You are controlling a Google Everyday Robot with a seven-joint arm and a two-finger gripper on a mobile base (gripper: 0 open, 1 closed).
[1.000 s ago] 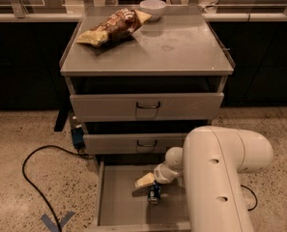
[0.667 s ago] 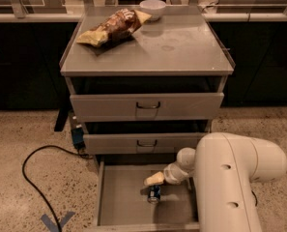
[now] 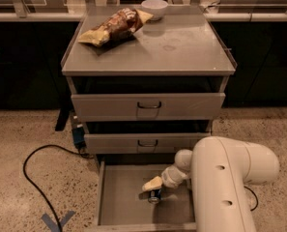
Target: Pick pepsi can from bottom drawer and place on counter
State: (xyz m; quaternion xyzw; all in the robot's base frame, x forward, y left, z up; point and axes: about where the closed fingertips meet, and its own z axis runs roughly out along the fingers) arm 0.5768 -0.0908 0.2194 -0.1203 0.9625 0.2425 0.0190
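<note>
Your hand (image 3: 152,184) is sitting right over the pepsi can (image 3: 154,195), dark blue, silver rim showing, in the bottom drawer (image 3: 122,198); can't tell whether it's gripping.

Pepsi can (image 3: 154,195): small, dark blue, a glint of silver at one end. It sits on the floor of the bottom drawer (image 3: 123,197), right of centre (its top is partly covered, so tilt is hard to judge).

Bottom drawer: open, shallow grey metal with low side walls.

Counter (image 3: 181,47): flat grey cabinet top, raised side rims, faint smudges, well above the can.

Pincer (image 3: 152,184): low inside the drawer, right at the can's top.
</note>
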